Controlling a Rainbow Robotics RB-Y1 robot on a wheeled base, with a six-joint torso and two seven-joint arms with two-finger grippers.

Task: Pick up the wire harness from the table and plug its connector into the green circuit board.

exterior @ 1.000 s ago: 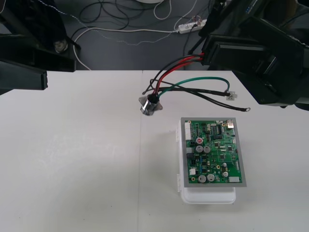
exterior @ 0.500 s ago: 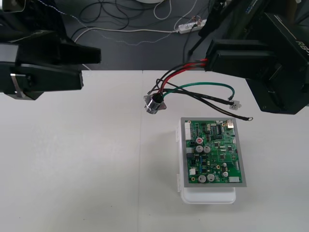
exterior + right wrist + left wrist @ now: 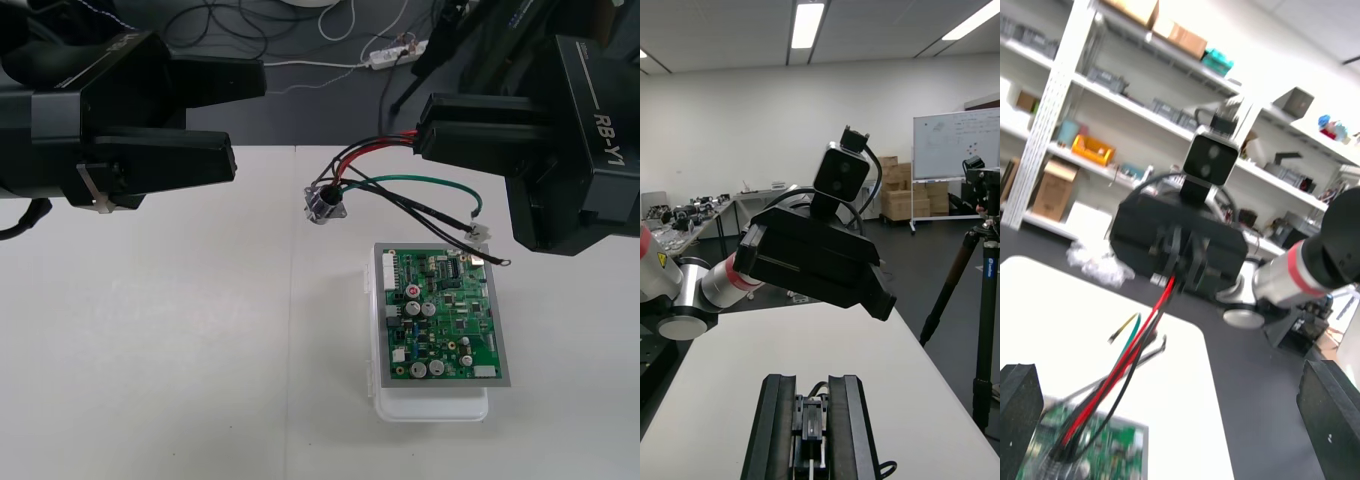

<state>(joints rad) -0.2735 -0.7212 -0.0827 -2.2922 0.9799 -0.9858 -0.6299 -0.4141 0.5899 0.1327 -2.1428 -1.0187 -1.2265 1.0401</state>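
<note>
The right claw (image 3: pixel 420 128) pinches the harness (image 3: pixel 420 178), apparently at its plug (image 3: pixel 811 420), so the dangling socket (image 3: pixel 325 205) could swing past the spread left claw (image 3: pixel 250 120).

Light table (image 3: pixel 150 350); dark floor (image 3: pixel 320 110) beyond, loose cables (image 3: pixel 320 65), white power strip (image 3: pixel 395 55).

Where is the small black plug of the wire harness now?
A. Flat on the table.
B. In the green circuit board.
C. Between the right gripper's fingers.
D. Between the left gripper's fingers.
C: the right wrist view shows the plug clamped in the shut right gripper, and the front view shows the wires leading out of it.
</note>
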